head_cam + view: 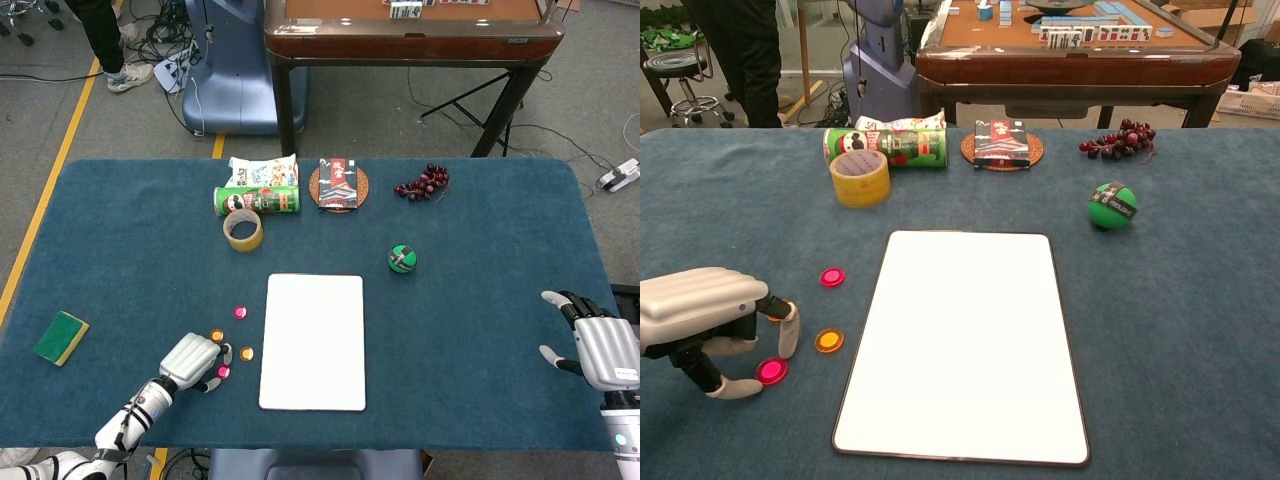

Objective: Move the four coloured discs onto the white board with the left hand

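Across the whole scene stretches the blue cloth table [130, 250], and at its middle lies the white board [965, 340], bare. Beyond it, along the far edge, a green Pringles can [895, 148] lies on its side in front of a printed snack bag [262, 171], with a roll of yellow tape [860, 177] just beside the can; the can's lettering is too small to read. Near the near-left edge sits a yellow-and-green sponge [60, 337]. A green ball [1112, 206] with a dark band rests right of the board, a bunch of dark grapes [422, 183] further back, and a small printed packet on a round coaster [1001, 145] stands between can and grapes. The left hand [702, 315] hovers low at the board's left, fingers curled down with thumb and a fingertip bracketing a pink disc [771, 370]; contact cannot be told. The right hand [600, 345] hovers at the far right edge, fingers spread, holding nothing. All 4 discs lie on the cloth left of the board: another pink disc [832, 276], an orange disc [829, 341], and an orange one [217, 335] half hidden by the left hand.
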`<state>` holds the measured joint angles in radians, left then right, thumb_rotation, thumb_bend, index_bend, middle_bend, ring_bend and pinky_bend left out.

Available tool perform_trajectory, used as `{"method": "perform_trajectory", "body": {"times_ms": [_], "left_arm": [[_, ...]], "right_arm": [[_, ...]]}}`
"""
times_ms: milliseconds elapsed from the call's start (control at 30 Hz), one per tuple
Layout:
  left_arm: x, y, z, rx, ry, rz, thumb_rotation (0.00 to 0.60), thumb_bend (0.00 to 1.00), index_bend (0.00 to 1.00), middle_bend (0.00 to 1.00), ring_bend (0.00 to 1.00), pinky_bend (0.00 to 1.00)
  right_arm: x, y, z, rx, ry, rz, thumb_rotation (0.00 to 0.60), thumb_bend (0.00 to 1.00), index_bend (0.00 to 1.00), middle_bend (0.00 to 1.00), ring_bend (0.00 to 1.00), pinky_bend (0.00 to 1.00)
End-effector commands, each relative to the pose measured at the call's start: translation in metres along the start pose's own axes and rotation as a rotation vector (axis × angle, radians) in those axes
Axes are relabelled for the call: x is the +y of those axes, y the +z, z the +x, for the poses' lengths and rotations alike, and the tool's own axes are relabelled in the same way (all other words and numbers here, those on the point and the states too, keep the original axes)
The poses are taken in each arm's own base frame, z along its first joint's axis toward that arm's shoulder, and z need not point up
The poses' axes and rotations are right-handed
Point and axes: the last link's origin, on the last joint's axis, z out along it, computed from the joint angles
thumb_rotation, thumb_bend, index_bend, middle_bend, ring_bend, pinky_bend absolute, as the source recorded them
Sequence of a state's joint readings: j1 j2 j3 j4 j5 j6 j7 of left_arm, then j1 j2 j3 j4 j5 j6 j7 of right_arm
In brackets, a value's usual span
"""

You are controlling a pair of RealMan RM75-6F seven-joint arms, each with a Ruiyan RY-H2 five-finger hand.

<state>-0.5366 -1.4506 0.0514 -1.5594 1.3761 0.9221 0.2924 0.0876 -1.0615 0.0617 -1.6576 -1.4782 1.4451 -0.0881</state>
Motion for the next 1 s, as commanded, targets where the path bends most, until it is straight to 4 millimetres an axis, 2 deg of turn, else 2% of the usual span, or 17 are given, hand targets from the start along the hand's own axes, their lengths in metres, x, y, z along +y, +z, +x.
{"method": "perform_trajectory", "body": {"times_ms": [33, 300, 567, 767, 1000], "left_arm": [[0.0, 0.0, -0.001, -0.002, -0.002, 0.002, 0.6, 0.29, 0.58, 1.0, 1.0, 1.0], [0.0, -0.001, -0.003, -0.005, 0.001, 0.002, 0.6, 0.31, 0.62, 1.0, 1.0, 1.0], [0.002, -0.001, 0.004, 0.017, 0.004, -0.003, 0.6, 0.31, 0.64, 1.0, 1.0, 1.0], [0.005, 0.0, 0.016, 0.044, 0.009, -0.015, 0.6, 0.31, 0.64, 1.0, 1.0, 1.0], [0.017, 0.007, 0.043, 0.087, 0.03, -0.06, 0.6, 0.31, 0.64, 1.0, 1.0, 1.0]], "right_arm": [[0.0, 0.0, 0.0, 0.0, 0.0, -0.001, 0.6, 0.0, 0.25, 0.27, 0.29, 0.48], [0.0, 0.0, 0.0, 0.0, 0.0, 0.0, 0.6, 0.0, 0.25, 0.27, 0.29, 0.48], [0.001, 0.0, 0.001, 0.004, 0.002, -0.003, 0.6, 0.0, 0.25, 0.27, 0.29, 0.48], [0.001, 0.0, 0.001, 0.005, 0.004, -0.002, 0.6, 0.0, 0.25, 0.27, 0.29, 0.48], [0.001, -0.002, 0.003, 0.012, 0.005, -0.001, 0.6, 0.0, 0.25, 0.27, 0.29, 0.48]]}}
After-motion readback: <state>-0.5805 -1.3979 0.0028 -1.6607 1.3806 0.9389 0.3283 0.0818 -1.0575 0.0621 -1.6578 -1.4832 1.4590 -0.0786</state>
